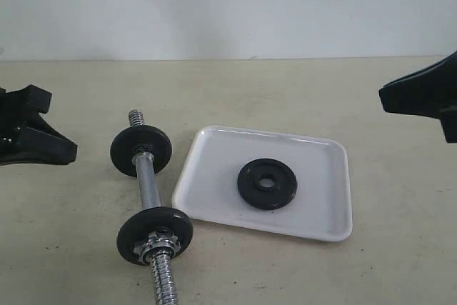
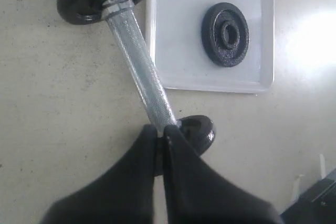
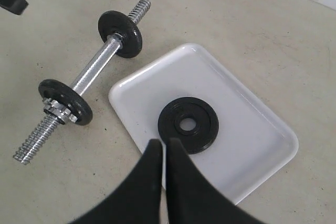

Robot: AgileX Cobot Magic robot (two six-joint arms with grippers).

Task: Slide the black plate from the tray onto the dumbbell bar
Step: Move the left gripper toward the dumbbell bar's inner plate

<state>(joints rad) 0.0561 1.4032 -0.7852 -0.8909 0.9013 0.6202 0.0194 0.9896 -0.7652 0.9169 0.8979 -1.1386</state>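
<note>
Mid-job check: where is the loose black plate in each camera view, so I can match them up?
Exterior view: the black plate lies flat near the middle of the tray, right of the dumbbell bar.
Left wrist view: the plate lies flat in the tray, apart from the bar.
Right wrist view: the plate lies flat near the tray's middle, apart from the bar.
Shared landmark: the white tray around it, in all three.
</note>
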